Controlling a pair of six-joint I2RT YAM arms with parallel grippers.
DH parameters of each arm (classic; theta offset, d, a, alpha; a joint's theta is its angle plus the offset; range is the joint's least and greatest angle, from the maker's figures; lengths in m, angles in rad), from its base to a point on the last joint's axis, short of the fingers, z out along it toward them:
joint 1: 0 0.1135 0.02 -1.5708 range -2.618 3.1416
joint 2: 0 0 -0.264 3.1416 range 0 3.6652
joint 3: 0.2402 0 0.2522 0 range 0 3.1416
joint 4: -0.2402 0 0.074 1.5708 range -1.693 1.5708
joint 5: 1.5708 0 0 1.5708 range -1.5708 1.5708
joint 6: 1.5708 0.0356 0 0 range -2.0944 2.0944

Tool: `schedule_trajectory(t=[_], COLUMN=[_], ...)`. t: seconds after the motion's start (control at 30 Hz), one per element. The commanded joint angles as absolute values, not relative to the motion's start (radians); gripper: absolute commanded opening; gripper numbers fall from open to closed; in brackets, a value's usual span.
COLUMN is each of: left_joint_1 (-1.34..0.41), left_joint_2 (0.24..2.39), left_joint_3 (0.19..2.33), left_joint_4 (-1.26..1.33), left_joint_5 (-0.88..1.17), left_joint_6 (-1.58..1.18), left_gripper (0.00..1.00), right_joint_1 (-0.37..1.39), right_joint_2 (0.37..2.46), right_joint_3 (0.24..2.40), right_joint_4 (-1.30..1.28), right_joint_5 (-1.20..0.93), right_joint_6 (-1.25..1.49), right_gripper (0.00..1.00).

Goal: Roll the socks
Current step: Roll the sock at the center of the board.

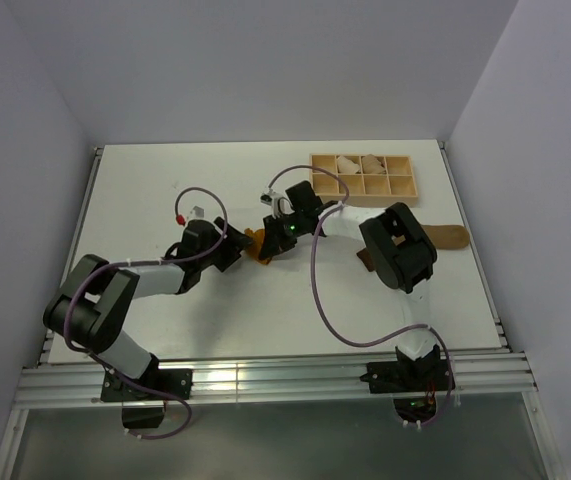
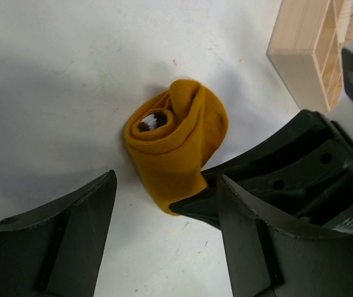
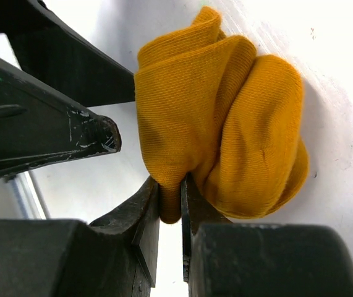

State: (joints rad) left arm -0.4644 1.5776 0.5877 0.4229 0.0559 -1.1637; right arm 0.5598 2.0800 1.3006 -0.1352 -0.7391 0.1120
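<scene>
The mustard-orange sock (image 2: 177,141) lies rolled into a loose bundle on the white table, its striped cuff (image 2: 151,121) showing at the roll's core. My right gripper (image 3: 171,207) is shut on a fold at the bundle's edge. My left gripper (image 2: 167,180) is open, its fingers (image 2: 71,235) standing either side of the roll's near end without touching it. In the top view both grippers meet at the sock (image 1: 258,243) mid-table. The tan-brown sock (image 1: 450,237) lies flat at the right, partly under my right arm.
A wooden compartment tray (image 1: 405,185) holding pale rolled bundles stands at the back right, close behind the grippers; its corner (image 2: 303,55) shows in the left wrist view. My right arm's elbow (image 1: 397,248) hangs over the tan-brown sock.
</scene>
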Motion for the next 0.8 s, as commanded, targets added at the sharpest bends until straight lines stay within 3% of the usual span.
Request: schedule_trajectory(t=[0.0, 0.53, 0.77], left_joint_1=[-0.463, -0.462, -0.462], left_joint_2=[1.577, 1.681, 1.709], left_joint_3=[0.557, 0.532, 0.525], left_joint_4=[0.485, 0.635, 0.637], left_joint_5=[0.06, 0.04, 0.028], left_joint_6=[-1.158, -1.198, -1.201], left_gripper=[0.71, 0.67, 0.54], right_joint_1=[0.563, 0.555, 0.555], right_joint_2=[2.186, 2.232, 2.23], right_joint_3=[1.284, 1.325, 1.318], right_joint_4=[-0.348, -0.388, -0.373], right_joint_5=[-0.739, -0.77, -0.761], right_joint_6=[0.127, 0.121, 0.121], right_gripper=[0.02, 0.06, 0.07])
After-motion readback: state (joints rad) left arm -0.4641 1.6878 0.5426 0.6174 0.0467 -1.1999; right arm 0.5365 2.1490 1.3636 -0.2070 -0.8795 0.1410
